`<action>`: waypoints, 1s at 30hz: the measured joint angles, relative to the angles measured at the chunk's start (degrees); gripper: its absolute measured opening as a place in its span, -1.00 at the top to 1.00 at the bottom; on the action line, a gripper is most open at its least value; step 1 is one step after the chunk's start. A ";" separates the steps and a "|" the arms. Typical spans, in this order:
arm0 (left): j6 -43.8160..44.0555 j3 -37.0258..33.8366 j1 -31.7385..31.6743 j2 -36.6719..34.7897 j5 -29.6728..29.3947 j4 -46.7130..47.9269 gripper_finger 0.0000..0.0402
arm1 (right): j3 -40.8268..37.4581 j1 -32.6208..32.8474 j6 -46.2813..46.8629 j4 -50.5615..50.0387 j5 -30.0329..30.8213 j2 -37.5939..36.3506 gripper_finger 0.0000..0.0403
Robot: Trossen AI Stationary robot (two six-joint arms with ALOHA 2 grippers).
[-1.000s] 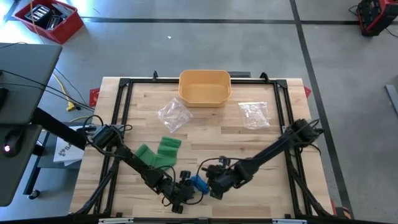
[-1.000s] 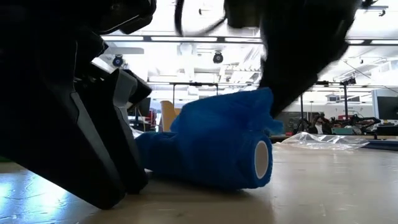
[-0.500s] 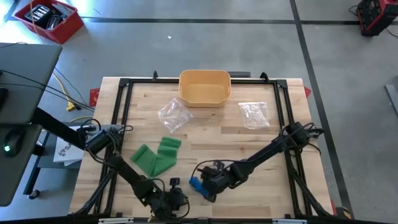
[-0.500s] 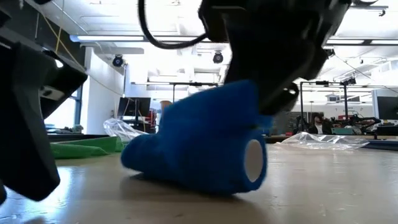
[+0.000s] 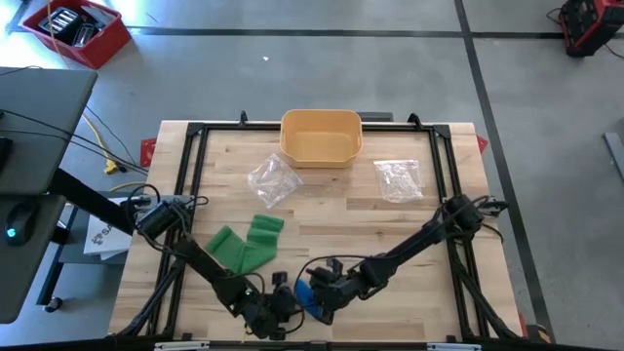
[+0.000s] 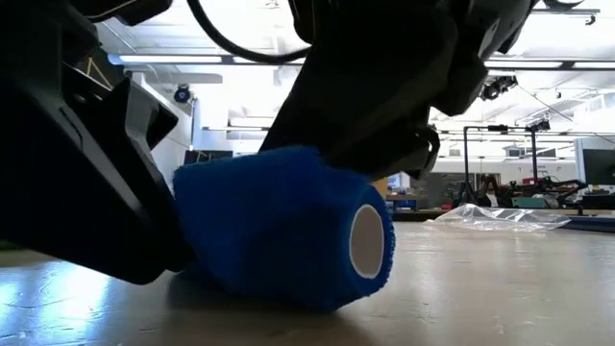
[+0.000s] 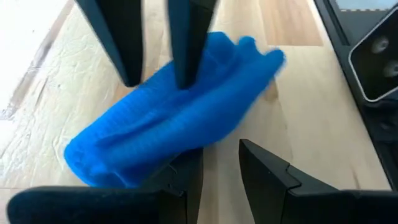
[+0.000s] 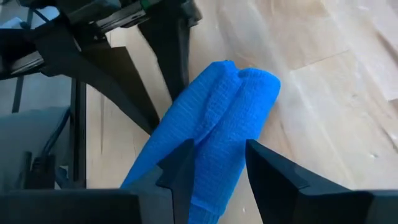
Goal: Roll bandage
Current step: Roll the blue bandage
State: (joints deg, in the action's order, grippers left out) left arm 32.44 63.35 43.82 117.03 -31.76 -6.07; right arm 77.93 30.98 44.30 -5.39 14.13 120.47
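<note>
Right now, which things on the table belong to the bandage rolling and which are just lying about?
In the job:
blue bandage
left gripper, beside it
right gripper, jaws around it

Lying about:
green bandage
yellow bin
two clear plastic bags

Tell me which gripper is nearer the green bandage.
Left. The left gripper sits just below the green bandage, toward the table's front edge; the right gripper is farther to that bandage's right, at the blue bandage.
</note>
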 joint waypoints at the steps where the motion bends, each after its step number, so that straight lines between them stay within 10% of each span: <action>1: 0.25 -0.01 -0.07 0.00 0.23 0.03 0.52 | 0.00 0.19 0.02 0.22 0.09 0.18 0.34; 30: 0.41 0.02 -1.16 -0.07 -0.11 -2.72 0.52 | 0.00 0.91 -16.81 4.75 -8.59 0.56 0.18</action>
State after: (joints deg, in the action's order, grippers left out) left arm 32.85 63.37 42.66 116.97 -31.87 -8.79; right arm 77.93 31.89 27.50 -0.63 5.54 121.03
